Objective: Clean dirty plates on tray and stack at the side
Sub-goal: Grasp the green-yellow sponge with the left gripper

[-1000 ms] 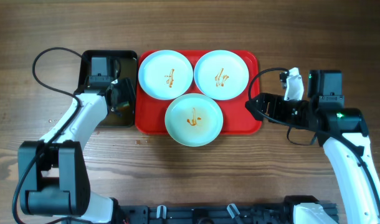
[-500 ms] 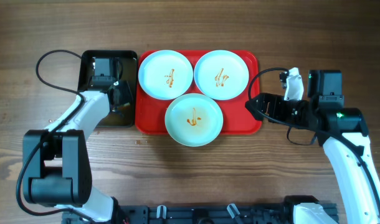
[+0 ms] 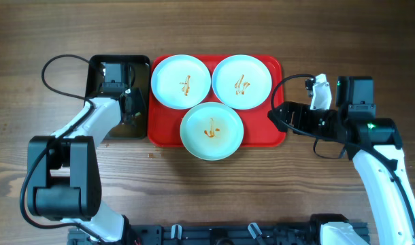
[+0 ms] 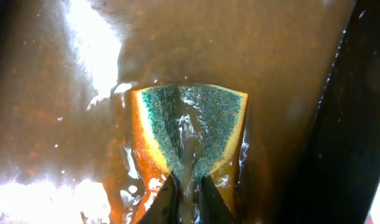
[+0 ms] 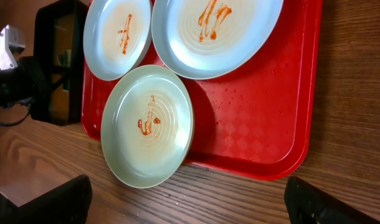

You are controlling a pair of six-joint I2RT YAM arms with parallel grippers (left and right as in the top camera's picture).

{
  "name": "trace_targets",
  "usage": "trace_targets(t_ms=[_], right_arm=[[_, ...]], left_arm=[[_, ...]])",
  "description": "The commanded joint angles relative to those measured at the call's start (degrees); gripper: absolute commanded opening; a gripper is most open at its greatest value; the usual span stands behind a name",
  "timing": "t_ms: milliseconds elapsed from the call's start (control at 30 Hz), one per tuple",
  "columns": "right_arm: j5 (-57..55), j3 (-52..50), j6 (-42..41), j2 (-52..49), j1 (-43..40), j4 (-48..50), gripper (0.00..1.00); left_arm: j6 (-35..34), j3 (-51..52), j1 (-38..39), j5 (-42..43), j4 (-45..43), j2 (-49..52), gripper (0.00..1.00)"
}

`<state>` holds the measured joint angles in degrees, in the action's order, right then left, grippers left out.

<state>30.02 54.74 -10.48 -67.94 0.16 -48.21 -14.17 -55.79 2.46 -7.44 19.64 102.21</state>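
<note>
Three round pale plates lie on the red tray (image 3: 267, 126), each with an orange-brown smear: back left (image 3: 181, 81), back right (image 3: 241, 81), and front (image 3: 211, 131), which overhangs the tray's near rim. My left gripper (image 3: 130, 110) is down in the black tray (image 3: 92, 78) and shut on the wet green-and-yellow sponge (image 4: 190, 124), which is pinched between its fingertips (image 4: 187, 196). My right gripper (image 3: 279, 117) stands open at the red tray's right edge with nothing in it. In the right wrist view, the front plate (image 5: 146, 124) lies ahead of the wide-open gripper (image 5: 190, 205).
Brown water stands in the black tray, left of the red tray (image 5: 252, 124). Bare wooden table (image 3: 214, 190) surrounds both trays. Black cables loop from each arm, at the left (image 3: 54, 85) and at the right (image 3: 289, 85).
My left gripper has closed on the sponge inside the black tray, and its arm has shifted slightly. The right arm and the plates have not moved.
</note>
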Motion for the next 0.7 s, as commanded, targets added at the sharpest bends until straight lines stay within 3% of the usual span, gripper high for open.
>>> trace_targets(t_ms=[0, 233, 500, 667], right_arm=[[1.36, 0.72, -0.2, -0.33, 0.02, 0.31, 0.99], [-1.77, 0.74, 0.7, -1.36, 1.4, 0.83, 0.96], [-8.31, 2.14, 1.07, -1.7, 12.72, 4.55, 0.94], [-15.02, 1.88, -3.48, -4.98, 17.94, 9.68, 0.94]], left_arm=[[-0.22, 0.37, -0.35, 0.74, -0.94, 1.68, 0.04], [-0.22, 0.37, -0.35, 0.79, 2.78, -5.2, 0.04], [0.42, 0.37, -0.35, 9.49, 11.54, -13.94, 0.04], [0.44, 0.39, -0.35, 9.55, 13.42, -13.92, 0.04]])
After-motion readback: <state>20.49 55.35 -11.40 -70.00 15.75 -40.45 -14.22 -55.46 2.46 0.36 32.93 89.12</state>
